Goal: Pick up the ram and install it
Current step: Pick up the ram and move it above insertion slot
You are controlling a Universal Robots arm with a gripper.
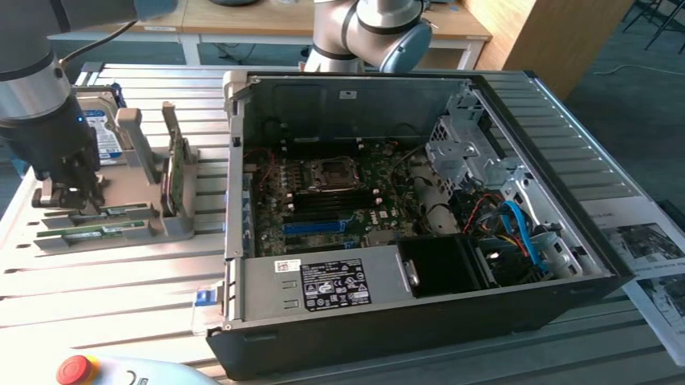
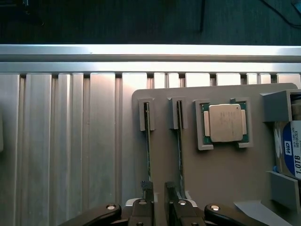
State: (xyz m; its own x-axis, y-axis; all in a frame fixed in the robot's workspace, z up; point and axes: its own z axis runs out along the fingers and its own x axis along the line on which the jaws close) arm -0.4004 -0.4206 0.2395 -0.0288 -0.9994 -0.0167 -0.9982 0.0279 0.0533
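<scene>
The exterior camera stands off the arm (image 1: pixel 32 96), high over the slatted metal table (image 1: pixel 107 297). It looks down at a slant from far enough back to take in the open computer case (image 1: pixel 428 321), well apart from the gripper (image 1: pixel 77 202), and the grey holder (image 1: pixel 160 220) right beneath the gripper at the exterior view's left. The wrist camera rides just behind the gripper (image 2: pixel 159 190) and faces straight down along its fingers (image 2: pixel 148 190), close above the holder (image 2: pixel 225 183), with the table (image 2: pixel 56 141) beyond. Both views share the gripper's tips, the holder, the two ram sticks (image 1: pixel 104 233) (image 2: pixel 179 146) below the tips, the hard drive (image 1: pixel 109 138) (image 2: pixel 290 150) further along the holder, and the slats around it.
</scene>
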